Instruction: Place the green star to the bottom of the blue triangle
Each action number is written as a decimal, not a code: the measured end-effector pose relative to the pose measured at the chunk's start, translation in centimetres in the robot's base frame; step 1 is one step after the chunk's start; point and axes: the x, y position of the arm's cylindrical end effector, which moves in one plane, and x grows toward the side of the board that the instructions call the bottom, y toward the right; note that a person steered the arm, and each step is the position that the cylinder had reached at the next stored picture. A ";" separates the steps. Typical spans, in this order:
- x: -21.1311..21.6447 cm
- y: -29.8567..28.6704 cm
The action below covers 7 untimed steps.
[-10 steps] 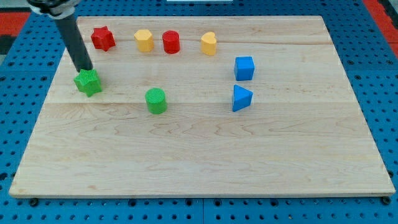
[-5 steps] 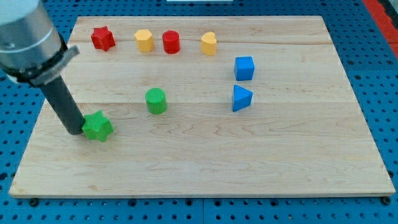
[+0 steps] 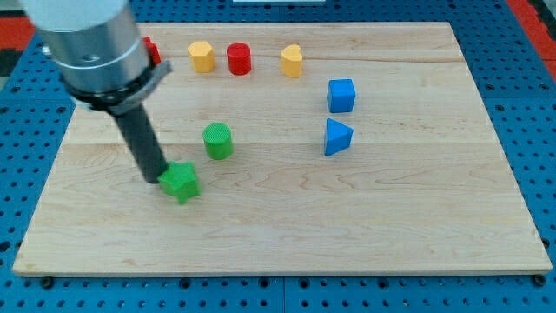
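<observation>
My tip [image 3: 165, 180] pressed against left side of green star [image 3: 182, 182], placed there to shove it rightward. Rod grips nothing, only pushes. Star sits near-left of green cylinder [image 3: 217, 140], well left of blue triangle [image 3: 337, 137]; target spot nearer than triangle.

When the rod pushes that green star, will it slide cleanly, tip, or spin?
Probably slides: the green star looks squat and flat-based on the smooth wooden board. It may rotate, since my tip touches its left edge, seemingly off-centre. Tipping seems unlikely.
</observation>
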 end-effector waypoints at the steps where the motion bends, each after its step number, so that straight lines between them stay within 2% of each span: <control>1: 2.4 2.9; 2: 3.3 3.9; 5: 3.5 13.2; 6: 7.2 13.1; 7: 7.8 16.1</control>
